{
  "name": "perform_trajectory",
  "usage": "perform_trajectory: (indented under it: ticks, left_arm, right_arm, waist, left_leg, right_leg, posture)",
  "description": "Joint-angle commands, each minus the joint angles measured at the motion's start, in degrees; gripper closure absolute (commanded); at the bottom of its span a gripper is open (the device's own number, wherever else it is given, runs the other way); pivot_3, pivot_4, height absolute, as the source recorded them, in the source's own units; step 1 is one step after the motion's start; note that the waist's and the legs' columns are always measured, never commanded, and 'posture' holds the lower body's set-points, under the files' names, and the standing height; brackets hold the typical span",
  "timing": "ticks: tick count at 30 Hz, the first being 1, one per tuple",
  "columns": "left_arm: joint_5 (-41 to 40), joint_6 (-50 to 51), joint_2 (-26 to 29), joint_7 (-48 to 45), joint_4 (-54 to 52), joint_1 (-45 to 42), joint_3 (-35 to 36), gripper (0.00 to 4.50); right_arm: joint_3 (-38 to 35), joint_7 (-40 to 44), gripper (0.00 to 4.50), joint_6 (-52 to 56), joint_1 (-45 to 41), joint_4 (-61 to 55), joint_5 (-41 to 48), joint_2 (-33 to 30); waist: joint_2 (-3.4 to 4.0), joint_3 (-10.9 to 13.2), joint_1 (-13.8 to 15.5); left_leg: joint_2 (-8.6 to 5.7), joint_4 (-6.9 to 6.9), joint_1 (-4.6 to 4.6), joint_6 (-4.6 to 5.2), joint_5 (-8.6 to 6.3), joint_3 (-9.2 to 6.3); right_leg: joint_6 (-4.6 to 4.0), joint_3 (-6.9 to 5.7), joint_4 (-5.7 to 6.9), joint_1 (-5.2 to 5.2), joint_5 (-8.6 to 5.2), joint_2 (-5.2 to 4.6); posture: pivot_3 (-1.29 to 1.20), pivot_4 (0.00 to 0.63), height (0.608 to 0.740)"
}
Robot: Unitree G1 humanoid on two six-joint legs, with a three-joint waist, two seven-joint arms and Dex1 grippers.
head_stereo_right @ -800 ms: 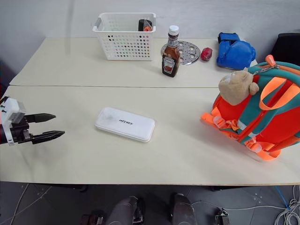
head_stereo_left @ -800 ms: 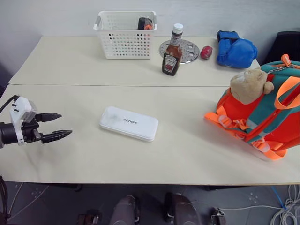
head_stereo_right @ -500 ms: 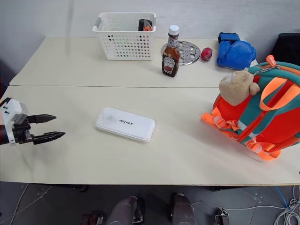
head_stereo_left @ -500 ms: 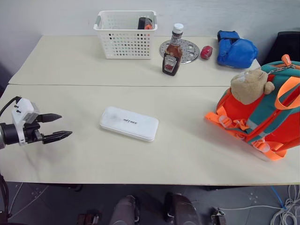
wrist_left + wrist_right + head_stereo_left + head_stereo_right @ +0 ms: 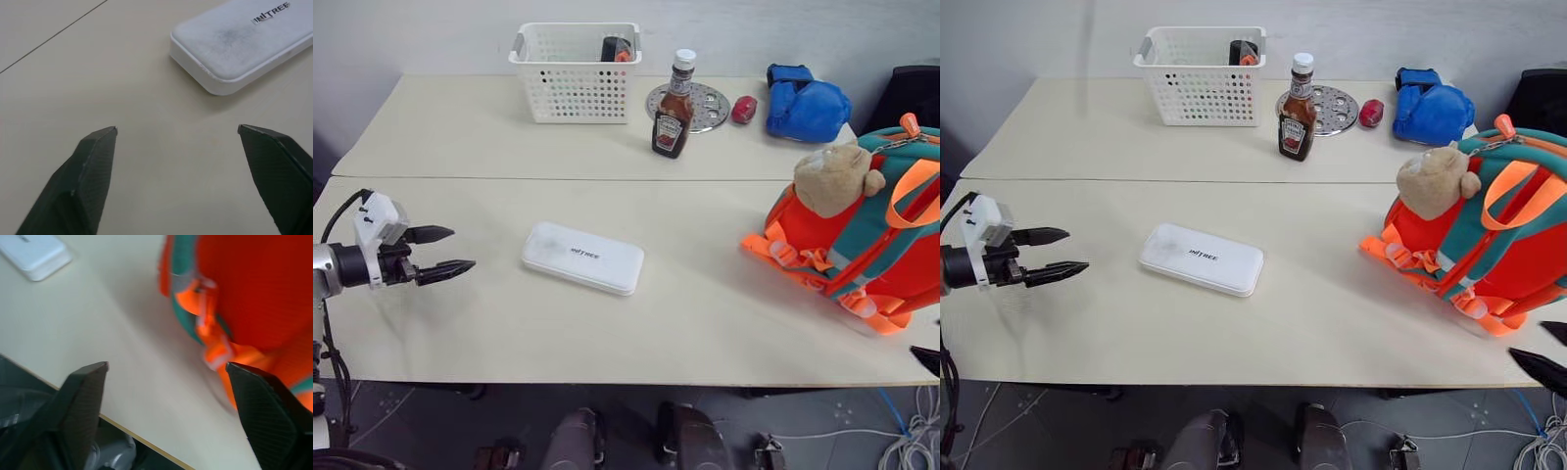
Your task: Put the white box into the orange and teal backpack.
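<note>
Left hand spread near white box, unobstructed

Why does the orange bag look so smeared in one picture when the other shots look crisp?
In the right wrist view the orange and teal backpack is smeared by motion blur, its straps streaky. In the left wrist view the white box and its lettering are sharp. In the head views lighting is soft and even, with faint shadows beneath things.

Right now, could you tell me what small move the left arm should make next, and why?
Probably ease the left gripper forward toward the white box. Its fingers are open and point at the box's near end, with bare table between them, and the box lies flat, untouched.
</note>
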Motion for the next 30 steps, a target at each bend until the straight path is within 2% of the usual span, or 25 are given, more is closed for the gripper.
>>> perform_trajectory:
  ticks: [1, 8, 10, 17, 19, 22, 30]
  left_arm:
    - [3.5, -3.99, -2.12, 0.82, 4.25, -5.07, -3.4, 1.54]
    - [9.95, -10.36, -8.99, 2.4, 12.71, -16.11, -10.35, 3.73]
    - [11.51, -11.31, -10.31, 3.57, 13.16, -17.42, -11.59, 4.39]
    - [13.44, -11.03, -13.47, 5.73, 14.31, -18.24, -13.01, 4.46]
    - [13.15, -10.8, -14.22, 5.48, 13.48, -17.56, -13.06, 4.46]
    - [10.56, -7.32, -16.47, 3.29, 6.01, -13.71, -13.45, 4.46]
    - [8.42, 1.0, -18.8, 4.4, -9.52, -6.72, -13.26, 4.46]
  right_arm:
    - [6.95, -4.41, 1.97, 0.85, -4.19, -7.35, 2.43, -0.05]
    - [35.14, -16.29, 4.37, -0.97, -22.29, -10.53, -5.97, 3.02]
    - [42.61, -19.69, 4.5, -0.95, -27.58, -9.32, -9.77, 4.89]
    - [58.41, -26.02, 4.5, -2.77, -39.33, -2.39, -20.64, 10.14]
    - [60.2, -26.43, 4.5, -3.34, -40.84, -0.81, -22.09, 11.16]
    - [62.86, -27.62, 4.5, -4.28, -44.38, 2.87, -24.68, 13.58]
    - [62.4, -28.49, 4.5, -6.83, -47.07, 7.31, -28.52, 14.13]
  waist:
    - [-0.07, -0.04, 0.07]
    - [-0.25, -0.12, 0.45]
    - [-0.27, -0.12, 0.34]
    - [-0.29, -0.12, -0.16]
    - [-0.29, -0.12, -0.16]
    - [-0.29, -0.12, -0.34]
    - [-0.28, -0.12, -0.83]
  left_leg:
    - [-0.02, 0.03, 0.01, 0.02, 0.01, 0.0]
    - [-0.06, 0.18, -0.1, 0.4, 0.25, 0.02]
    - [-0.11, 0.19, -0.16, 0.42, 0.27, 0.1]
    - [-0.15, 0.44, -0.29, 0.63, 0.37, 0.24]
    - [-0.16, 0.51, -0.3, 0.66, 0.39, 0.22]
    - [-0.15, 0.65, -0.35, 0.68, 0.38, 0.17]
    - [-0.13, 1.0, -0.62, 0.72, 0.34, -0.06]
  right_leg:
    - [0.02, 0.01, 0.01, 0.02, 0.02, -0.01]
    - [0.03, -0.07, 0.07, -0.04, 0.09, 0.06]
    - [0.03, -0.19, 0.23, -0.12, 0.09, 0.07]
    - [0.07, -0.54, 0.48, -0.21, 0.1, 0.23]
    - [0.09, -0.55, 0.52, -0.2, 0.11, 0.2]
    - [0.09, -0.58, 0.61, -0.2, 0.11, 0.15]
    - [0.09, -0.56, 0.68, -0.21, 0.11, 0.09]
  posture:
    - [0.0, 0.15, 0.74]
    - [0.0, 0.15, 0.74]
    - [0.0, 0.15, 0.74]
    - [0.0, 0.15, 0.74]
    - [0.0, 0.15, 0.74]
    - [0.0, 0.15, 0.74]
    - [0.0, 0.15, 0.74]
